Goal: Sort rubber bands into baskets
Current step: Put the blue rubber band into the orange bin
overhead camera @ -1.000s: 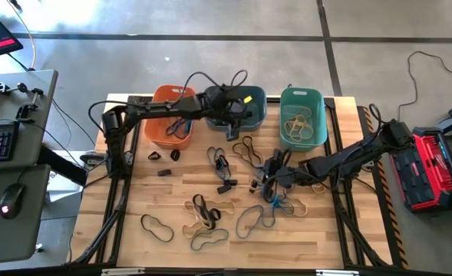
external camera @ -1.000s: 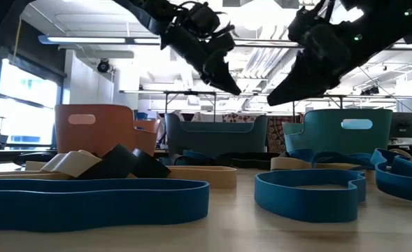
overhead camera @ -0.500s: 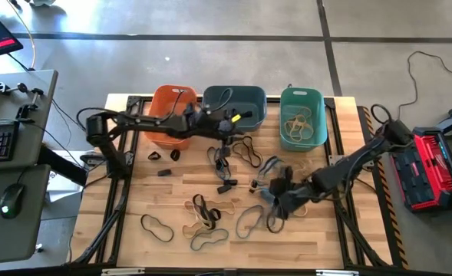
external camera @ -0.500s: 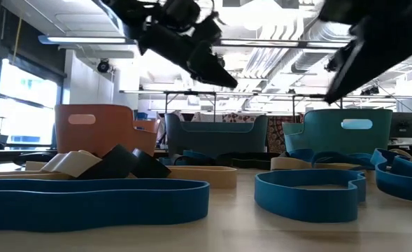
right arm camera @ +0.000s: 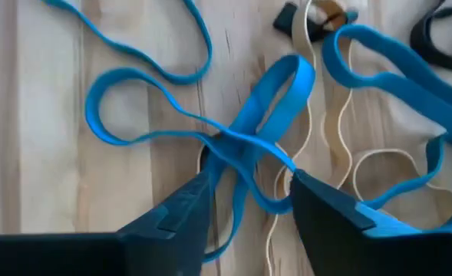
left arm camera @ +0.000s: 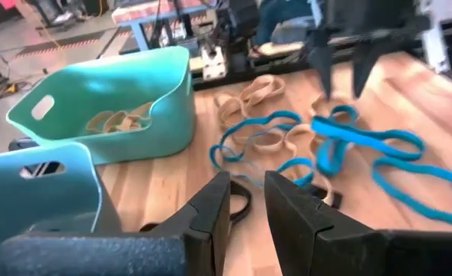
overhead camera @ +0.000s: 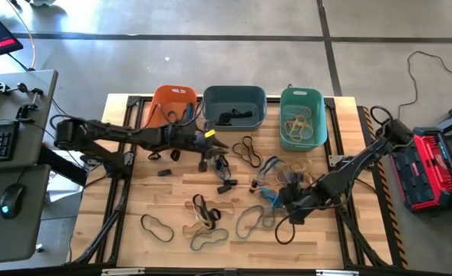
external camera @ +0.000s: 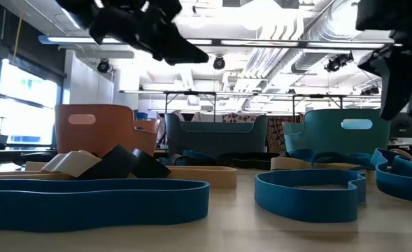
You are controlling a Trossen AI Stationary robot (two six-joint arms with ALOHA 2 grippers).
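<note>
Your rubber bands point(overhead camera: 233, 184) lie scattered over the wooden table point(overhead camera: 172, 207) in front of the three baskets; take the dark slate basket point(overhead camera: 234, 106) in the middle of the back row as your landmark. The orange basket point(overhead camera: 172, 107) sits just beside it on the left arm's side, the teal basket point(overhead camera: 301, 115) on the right arm's side. A black band already lies in the slate one, tan bands in the teal one.

Your right gripper point(right arm camera: 245, 203) is down over a blue band point(right arm camera: 245, 138) in the tangle of blue and tan loops, in front of the teal basket and towards the table's front. Its fingers stand apart with the blue band's crossing between the tips; they are not closed on it, and you can't tell whether they touch it.

Your left gripper point(left arm camera: 247, 201) hangs just in front of the slate basket, towards the orange one. Its fingers show a narrow gap with nothing between them.

For room: black bands lie close under the left gripper. The front corner on the left arm's side holds only a few loops, well apart from the slate basket. The right arm comes in over the table's edge beyond the teal basket.
</note>
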